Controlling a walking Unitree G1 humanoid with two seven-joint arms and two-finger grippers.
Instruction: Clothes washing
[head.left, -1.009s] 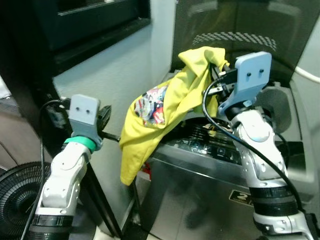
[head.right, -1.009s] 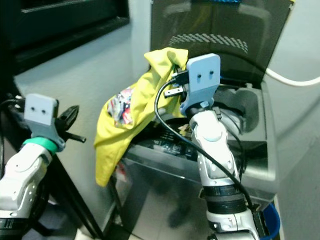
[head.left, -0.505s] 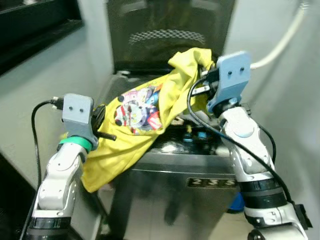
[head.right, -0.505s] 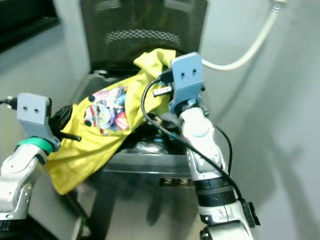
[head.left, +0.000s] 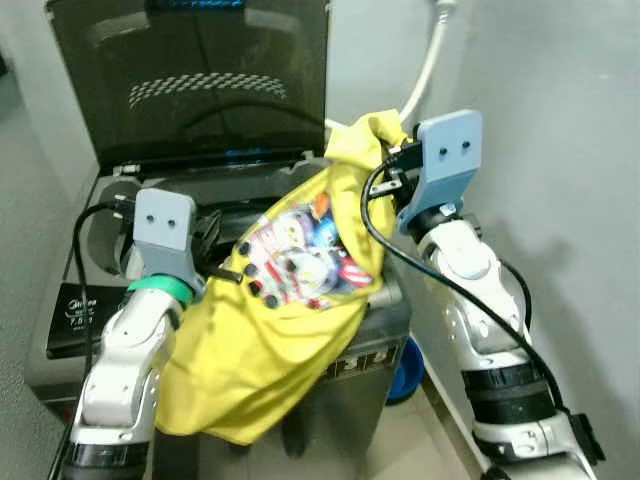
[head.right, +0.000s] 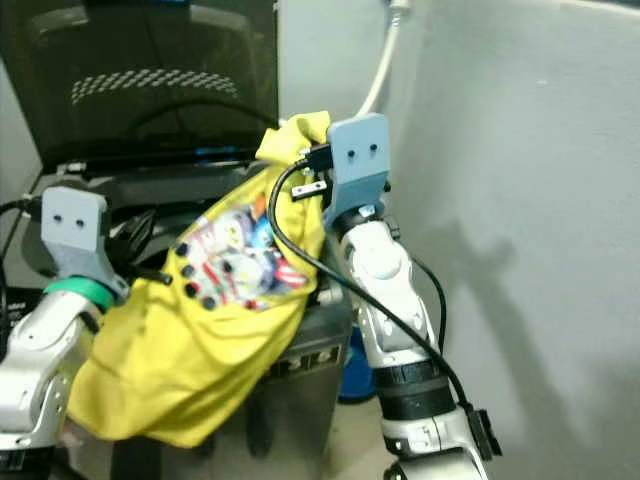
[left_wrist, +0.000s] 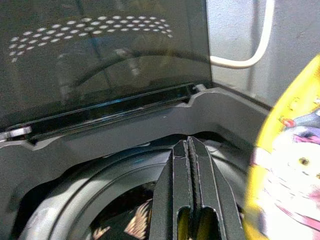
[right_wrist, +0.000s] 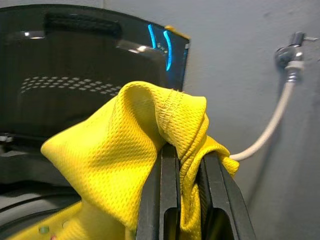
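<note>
A yellow shirt (head.left: 290, 330) with a cartoon print hangs in front of the open top-loading washing machine (head.left: 75, 305). My right gripper (right_wrist: 185, 155) is shut on a bunched corner of the shirt, held high over the machine's right side. The rest of the cloth drapes down past the machine's front and against my left forearm. My left gripper (left_wrist: 190, 145) is shut with nothing visible between its tips. It points over the drum opening (left_wrist: 90, 210), with the shirt just beside it. Some dark laundry lies in the drum.
The machine's dark lid (head.left: 190, 80) stands upright at the back. A white hose (head.left: 430, 60) runs up the grey wall to a tap (right_wrist: 295, 45). A blue bucket (head.left: 405, 365) sits on the floor to the right of the machine, close to the wall.
The view has swung round, so the washing machine is now in front of me. The shirt, still in my right gripper, has spread out and now hangs against my left arm.
</note>
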